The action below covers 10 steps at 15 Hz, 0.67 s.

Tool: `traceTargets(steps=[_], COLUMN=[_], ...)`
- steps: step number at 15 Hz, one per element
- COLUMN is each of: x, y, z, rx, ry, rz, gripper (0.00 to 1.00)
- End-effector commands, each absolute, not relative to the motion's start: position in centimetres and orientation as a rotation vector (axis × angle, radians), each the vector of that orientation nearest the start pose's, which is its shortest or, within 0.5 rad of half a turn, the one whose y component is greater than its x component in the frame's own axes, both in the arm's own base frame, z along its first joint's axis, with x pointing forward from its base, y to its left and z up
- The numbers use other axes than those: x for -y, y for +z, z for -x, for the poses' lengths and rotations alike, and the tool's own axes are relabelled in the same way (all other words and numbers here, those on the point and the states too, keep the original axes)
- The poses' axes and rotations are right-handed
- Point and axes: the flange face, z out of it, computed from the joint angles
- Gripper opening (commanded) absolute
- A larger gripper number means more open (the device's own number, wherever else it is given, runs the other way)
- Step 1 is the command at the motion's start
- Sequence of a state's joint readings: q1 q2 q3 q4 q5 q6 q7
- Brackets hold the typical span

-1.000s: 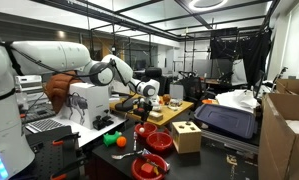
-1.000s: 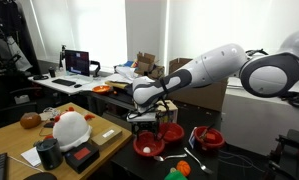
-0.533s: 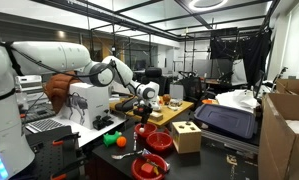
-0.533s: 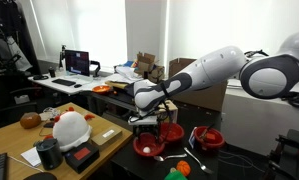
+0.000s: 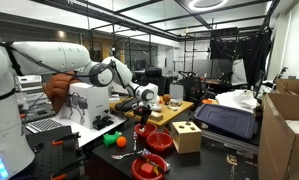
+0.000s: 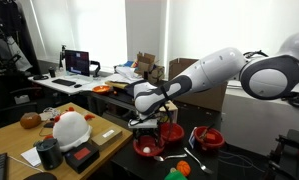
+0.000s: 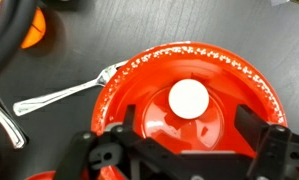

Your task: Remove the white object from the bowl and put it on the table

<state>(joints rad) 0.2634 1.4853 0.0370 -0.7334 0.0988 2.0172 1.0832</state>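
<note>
Here's the wrist view looking straight down into a red bowl (image 7: 259, 82), and there it is: the white object (image 7: 187, 98), a small round pale lump sitting dead centre on the bowl's floor, clear of the rim all round. The gripper (image 7: 188, 128) comes in from the bottom edge of that view with its jaws spread as wide as they go, one dark finger on each side, and nothing between them. It has hold of nothing, and the white object lies untouched just ahead of the fingertips. The bowl rests on the dark tabletop (image 7: 254, 25), and a silver fork (image 7: 64, 93) lies just to its left, tines pointing at the rim and very near it; whether they touch I cannot tell. In both exterior views the arm (image 6: 204, 72) reaches out and bends down over the bench, with the gripper (image 6: 146, 124) hanging just above the bowl (image 6: 149, 148). In one of them the white object is small but can be made out. Two more red bowls (image 6: 210, 138) sit near it. In an exterior view the gripper (image 5: 142, 108) hovers over the bowl, and a wooden block (image 5: 186, 136) stands just beside the red bowls.
</note>
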Motion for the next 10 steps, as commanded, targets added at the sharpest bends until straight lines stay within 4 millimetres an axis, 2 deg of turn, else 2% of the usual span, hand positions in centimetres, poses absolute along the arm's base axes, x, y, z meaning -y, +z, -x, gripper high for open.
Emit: traceTargets(steps=[1,8,9,10], x=[-21.61,-21.52,-21.49,-21.45], y=[-1.93,-1.95,-1.96,-1.96], z=[-70.77,-70.94,-70.97,-71.00], rx=[-1.325,-1.326,-1.323,-1.322], ry=[0.333,0.302,0.298,0.294], rz=[2.872,2.871,2.873,2.873], gripper=[1.00,1.00,0.75,0.72])
